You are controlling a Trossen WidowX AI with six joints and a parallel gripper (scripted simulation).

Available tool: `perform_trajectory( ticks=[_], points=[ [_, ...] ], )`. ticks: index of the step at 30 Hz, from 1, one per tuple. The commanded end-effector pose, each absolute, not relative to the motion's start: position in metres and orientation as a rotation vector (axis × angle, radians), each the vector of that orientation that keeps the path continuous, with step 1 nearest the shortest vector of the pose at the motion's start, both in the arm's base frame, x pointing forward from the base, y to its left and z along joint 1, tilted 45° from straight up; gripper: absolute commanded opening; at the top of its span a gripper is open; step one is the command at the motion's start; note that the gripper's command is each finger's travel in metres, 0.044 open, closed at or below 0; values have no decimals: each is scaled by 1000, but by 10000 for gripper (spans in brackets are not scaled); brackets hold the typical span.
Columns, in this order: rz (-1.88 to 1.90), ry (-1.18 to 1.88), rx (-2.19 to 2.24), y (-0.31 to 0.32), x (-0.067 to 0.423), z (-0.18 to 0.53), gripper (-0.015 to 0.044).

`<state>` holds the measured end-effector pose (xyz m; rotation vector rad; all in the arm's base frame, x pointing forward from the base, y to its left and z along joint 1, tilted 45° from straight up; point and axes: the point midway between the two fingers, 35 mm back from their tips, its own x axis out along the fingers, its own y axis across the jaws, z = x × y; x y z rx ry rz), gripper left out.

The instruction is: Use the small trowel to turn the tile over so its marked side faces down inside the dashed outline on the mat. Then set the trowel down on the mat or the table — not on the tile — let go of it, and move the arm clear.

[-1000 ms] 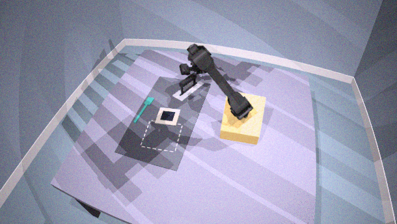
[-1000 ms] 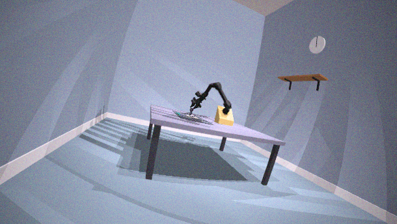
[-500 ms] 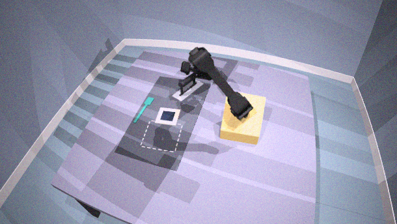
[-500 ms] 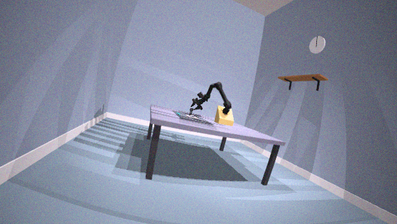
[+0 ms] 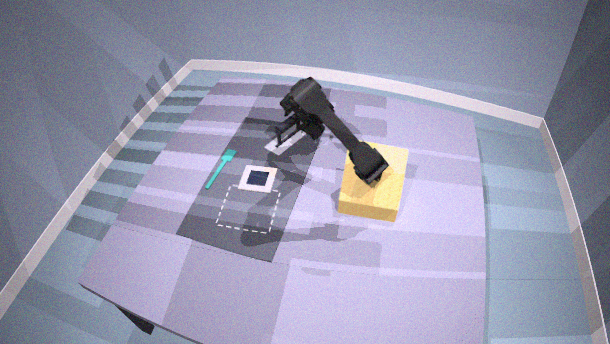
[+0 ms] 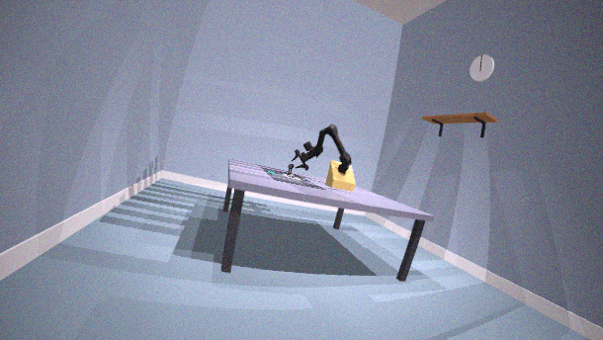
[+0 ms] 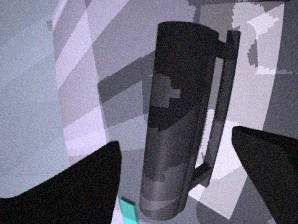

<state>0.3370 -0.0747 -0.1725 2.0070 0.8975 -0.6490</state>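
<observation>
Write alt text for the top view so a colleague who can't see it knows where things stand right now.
The open, empty gripper hangs over the far end of the dark mat, away from the teal spatula lying flat on the mat. The tile lies dark side up just beyond the dashed outline; the arm's yellow base stands to the right.

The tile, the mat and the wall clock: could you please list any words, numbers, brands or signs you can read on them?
No readable text anywhere.
Tile: a plain dark blue square inside a white border, no lettering.
Mat: only a white dashed outline, no characters.
Wall clock: too small to show numerals; one dark hand visible.
Teal spatula, yellow base block, gripper: no labels or brand marks.
</observation>
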Motion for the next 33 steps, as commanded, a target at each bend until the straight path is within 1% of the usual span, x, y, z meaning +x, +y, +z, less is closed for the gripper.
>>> perform_trajectory(
  ticks=[1, 4, 12, 33],
  points=[
    [-690, 849, 2158, -65, 332, -163, 300],
    [-711, 822, 2236, -61, 330, -159, 300],
    [-713, 820, 2241, -61, 331, -159, 300],
    [-713, 821, 2241, -50, 355, -180, 300]
  ],
)
